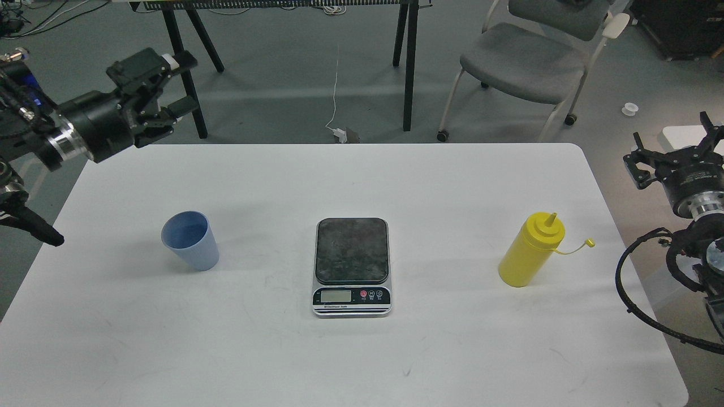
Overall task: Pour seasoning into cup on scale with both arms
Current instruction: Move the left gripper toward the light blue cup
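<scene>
The light blue cup (190, 241) stands upright on the left of the white table (350, 181). The scale (352, 265) sits in the middle with nothing on its dark platform. The yellow seasoning bottle (531, 250) stands upright on the right, its tethered cap (590, 243) hanging off to its right. My left gripper (176, 83) is open and empty, pointing right above the table's far left corner, well behind the cup. My right gripper (673, 144) is open and empty, beyond the table's right edge, to the right of and behind the bottle.
A grey chair (531, 59) and the black legs of a trestle (186, 73) stand on the floor behind the table. A white cable (335, 90) hangs down there. The right arm's cable loop (628, 282) lies by the table's right edge.
</scene>
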